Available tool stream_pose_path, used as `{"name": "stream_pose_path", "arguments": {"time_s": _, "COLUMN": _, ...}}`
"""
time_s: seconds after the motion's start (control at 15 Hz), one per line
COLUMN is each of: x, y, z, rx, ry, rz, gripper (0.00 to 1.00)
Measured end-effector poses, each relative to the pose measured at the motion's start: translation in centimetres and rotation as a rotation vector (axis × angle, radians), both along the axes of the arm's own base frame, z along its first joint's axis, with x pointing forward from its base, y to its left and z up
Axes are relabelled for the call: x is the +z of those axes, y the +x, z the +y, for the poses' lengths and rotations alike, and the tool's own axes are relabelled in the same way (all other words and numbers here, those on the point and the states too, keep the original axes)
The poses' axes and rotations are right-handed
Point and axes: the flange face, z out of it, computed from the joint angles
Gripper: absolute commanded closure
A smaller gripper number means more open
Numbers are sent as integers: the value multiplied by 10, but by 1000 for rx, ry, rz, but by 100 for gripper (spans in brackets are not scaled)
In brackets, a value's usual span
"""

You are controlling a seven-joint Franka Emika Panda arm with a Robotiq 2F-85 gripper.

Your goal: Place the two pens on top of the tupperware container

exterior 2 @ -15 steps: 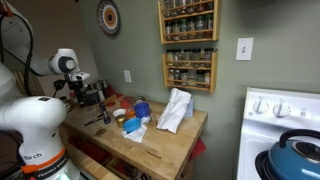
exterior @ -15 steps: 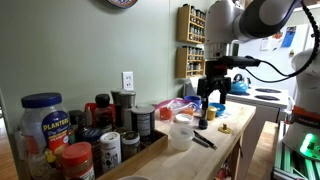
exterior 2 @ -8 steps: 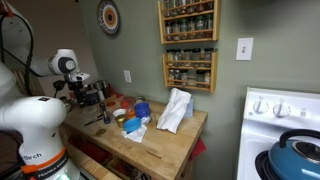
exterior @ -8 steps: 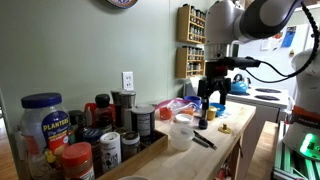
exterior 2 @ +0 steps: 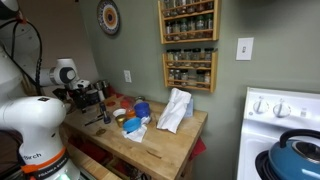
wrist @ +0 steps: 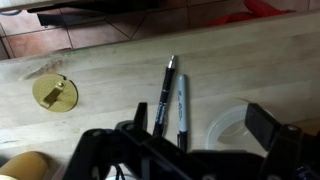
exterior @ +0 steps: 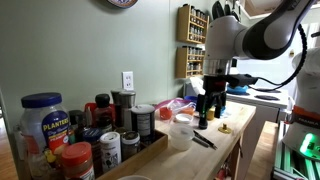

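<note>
Right now two pens (wrist: pixel 164 95) lie side by side on the wood surface (wrist: pixel 100 60), just beside the white container (wrist: pixel 232 130), not yet on its lid, so they're easy to pinch from above. Tool (wrist: pixel 200 132) hangs over them w/ jaws apart & empty. Arm (exterior: pixel 225 40) points approx straight down.

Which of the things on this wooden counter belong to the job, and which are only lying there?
For the job:
- two pens
- whitish plastic tub

Only lying about:
- yellow disc
- blue-lidded jar
- dark-lidded jars
</note>
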Motion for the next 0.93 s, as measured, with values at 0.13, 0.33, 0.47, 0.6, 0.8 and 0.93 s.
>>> {"name": "stream_pose_path", "arguments": {"time_s": 0.13, "x": -11, "y": 1, "z": 3, "rx": 15, "ry": 11, "rz": -11, "gripper": 0}}
{"name": "stream_pose_path", "arguments": {"time_s": 0.33, "x": -24, "y": 4, "z": 5, "rx": 34, "ry": 17, "rz": -20, "gripper": 0}}
{"name": "stream_pose_path", "arguments": {"time_s": 0.47, "x": -34, "y": 5, "z": 4, "rx": 49, "ry": 12, "rz": -16, "gripper": 0}}
{"name": "stream_pose_path", "arguments": {"time_s": 0.6, "x": -44, "y": 7, "z": 2, "rx": 62, "ry": 5, "rz": -11, "gripper": 0}}
{"name": "stream_pose_path", "arguments": {"time_s": 0.8, "x": -54, "y": 12, "z": -4, "rx": 70, "ry": -10, "rz": -3, "gripper": 0}}
{"name": "stream_pose_path", "arguments": {"time_s": 0.93, "x": -60, "y": 14, "z": -7, "rx": 78, "ry": -13, "rz": -2, "gripper": 0}}
